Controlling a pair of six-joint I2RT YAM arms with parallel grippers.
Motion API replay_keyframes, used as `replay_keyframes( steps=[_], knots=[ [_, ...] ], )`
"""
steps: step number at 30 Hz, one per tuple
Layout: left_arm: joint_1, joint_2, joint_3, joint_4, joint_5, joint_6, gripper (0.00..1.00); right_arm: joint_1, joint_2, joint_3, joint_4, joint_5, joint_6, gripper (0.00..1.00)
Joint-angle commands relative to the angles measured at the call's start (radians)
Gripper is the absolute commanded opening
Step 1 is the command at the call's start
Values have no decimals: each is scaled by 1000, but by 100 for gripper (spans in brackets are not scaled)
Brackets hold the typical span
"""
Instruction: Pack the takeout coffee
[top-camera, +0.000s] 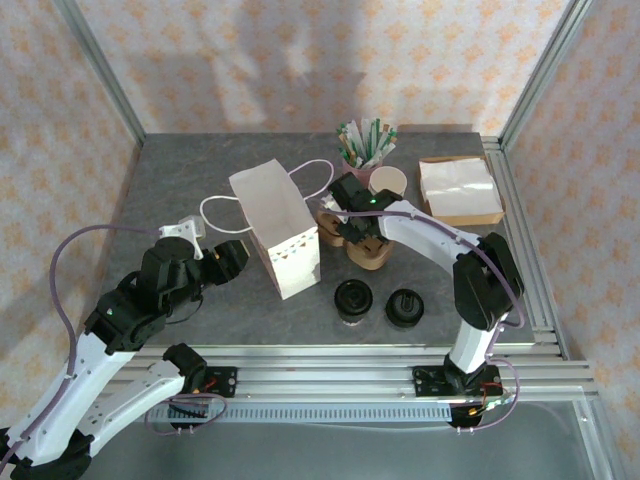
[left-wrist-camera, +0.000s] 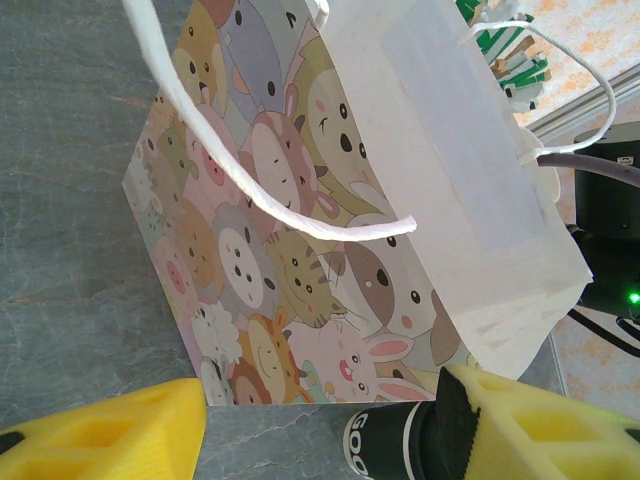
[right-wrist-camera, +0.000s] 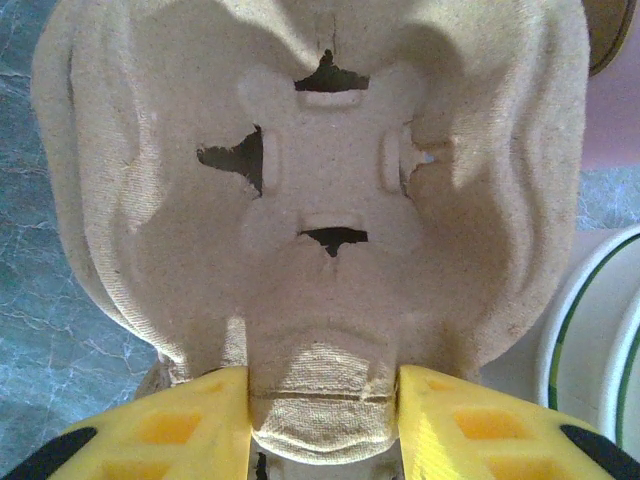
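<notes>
Two takeout coffee cups with black lids stand near the table's front, one (top-camera: 353, 298) left of the other (top-camera: 404, 306). The side of one black cup (left-wrist-camera: 385, 445) shows beside my left gripper's right finger. A white paper bag (top-camera: 278, 225) with cartoon animals (left-wrist-camera: 290, 260) stands upright mid-table. My left gripper (top-camera: 228, 258) is open at the bag's left side, its fingers wide apart (left-wrist-camera: 320, 412) with bare table between them. The brown pulp cup carrier (top-camera: 372, 255) lies right of the bag. My right gripper (top-camera: 358, 235) is shut on a lobe of the carrier's edge (right-wrist-camera: 320, 180).
A cream paper cup (top-camera: 388, 182) and a holder of green-and-white sticks (top-camera: 367, 142) stand behind the carrier. A stack of napkins (top-camera: 460, 190) lies at the back right. The bag's rope handles (left-wrist-camera: 250, 190) hang loose. Aluminium rails (top-camera: 330, 360) run along the near edge.
</notes>
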Motion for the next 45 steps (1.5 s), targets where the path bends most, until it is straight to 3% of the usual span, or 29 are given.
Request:
replay_keyframes(
  steps=[1, 12, 25, 37, 41, 45],
  knots=[
    [8, -1, 7, 10, -10, -3, 63, 17, -30, 16, -28, 31, 10, 40],
    [7, -4, 30, -16, -29, 22, 63, 27, -122, 5, -61, 35, 110, 40],
    [7, 7, 98, -68, -78, 76, 67, 25, -230, 5, -255, 45, 331, 39],
    [12, 186, 265, -147, -201, 165, 73, 13, -413, -5, -414, 38, 498, 39],
    [63, 245, 343, -146, -191, 213, 77, 10, -473, 17, -475, 62, 521, 39],
    [177, 277, 412, -136, -123, 260, 82, 2, -518, 54, -538, 118, 544, 39]
  ],
)
